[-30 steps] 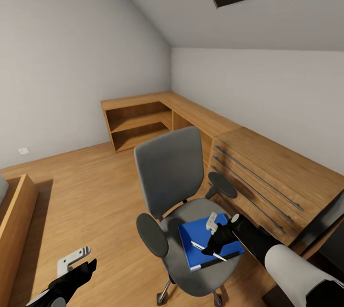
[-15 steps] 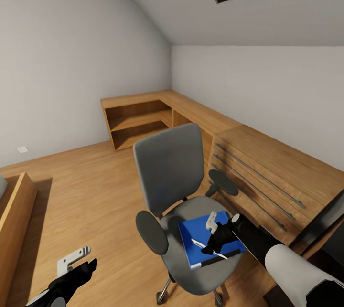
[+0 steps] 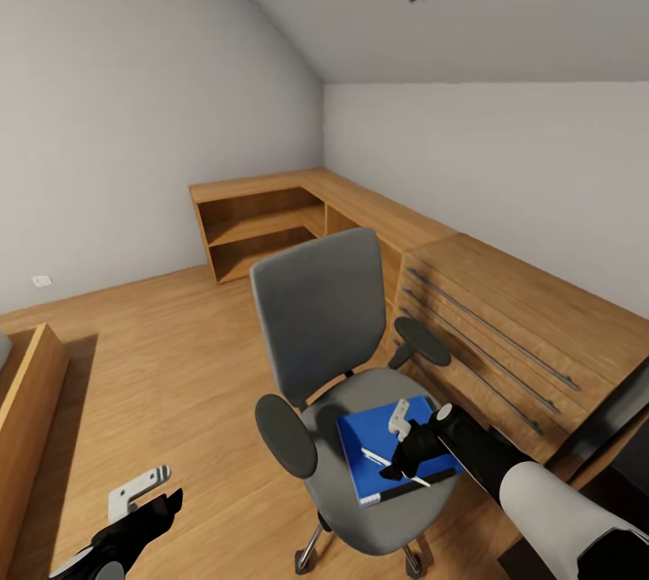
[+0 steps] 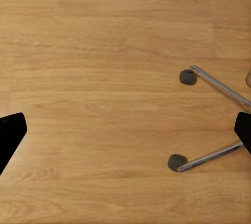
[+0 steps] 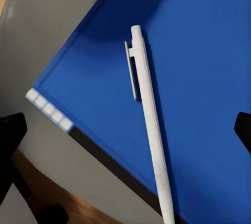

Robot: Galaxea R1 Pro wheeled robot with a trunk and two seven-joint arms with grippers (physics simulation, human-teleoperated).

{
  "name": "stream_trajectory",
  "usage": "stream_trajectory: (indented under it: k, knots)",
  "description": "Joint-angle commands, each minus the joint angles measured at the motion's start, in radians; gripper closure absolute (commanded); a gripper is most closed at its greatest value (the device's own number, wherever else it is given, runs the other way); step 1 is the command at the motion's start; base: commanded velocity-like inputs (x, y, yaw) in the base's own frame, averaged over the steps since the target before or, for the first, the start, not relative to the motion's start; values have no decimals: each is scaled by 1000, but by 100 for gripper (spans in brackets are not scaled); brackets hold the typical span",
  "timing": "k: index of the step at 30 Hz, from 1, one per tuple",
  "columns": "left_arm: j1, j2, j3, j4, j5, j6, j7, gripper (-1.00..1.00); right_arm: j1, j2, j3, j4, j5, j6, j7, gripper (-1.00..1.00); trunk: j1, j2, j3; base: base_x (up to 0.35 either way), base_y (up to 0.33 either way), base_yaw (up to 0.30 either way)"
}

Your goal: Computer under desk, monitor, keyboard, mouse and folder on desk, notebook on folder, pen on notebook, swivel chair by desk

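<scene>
**Right gripper poised over the pen on the blue folder**

Closely above the pen (image 5: 149, 125), the right gripper (image 3: 403, 452) hangs with its jaws spread wide: in the right wrist view one dark fingertip (image 5: 10, 145) sits at one edge and the other at the opposite edge, the pen lying free between them with nothing clasped. The pen, a thin white stick with a clip, lies flat on the folder (image 3: 383, 449), slanting across its bright blue cover towards the dark spine edge. The folder rests on the grey seat of the swivel chair (image 3: 315, 318), covering much of it, one corner reaching near the seat's front rim.

The chair stands with its tall grey back towards the room's corner, black armrests on either side, beside a light-wood chest (image 3: 505, 327) with long bar handles. Behind that, a low wooden shelf unit (image 3: 261, 228) runs along the wall and round the corner.

The left gripper (image 3: 135, 512) is low over the wooden floor (image 4: 104, 78), well apart from the chair seat, jaws wide open and empty. Its wrist view looks down on bare boards and two chrome legs of the chair base (image 4: 212, 156), each ending in a dark caster.
</scene>
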Motion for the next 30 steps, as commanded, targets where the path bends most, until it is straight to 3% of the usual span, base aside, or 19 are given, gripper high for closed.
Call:
stream_trajectory:
  k: [1,5,13,30]
  knots:
    - [0,0,-1,-2,11,2,8,-100,0,-1,1,-3,6,4,2,-100,0,-1,-1,0,0,0]
    - [0,0,-1,-2,11,2,8,-100,0,-1,-2,-3,5,6,-21,-100,0,-1,-1,0,0,0]
    - [0,1,-3,-1,10,2,7,-100,0,-1,-48,-3,5,11,-55,-100,0,-1,-1,0,0,0]
    - [0,1,-2,3,9,2,6,-100,0,3,-46,1,8,9,-55,-100,0,-1,-1,79,0,0]
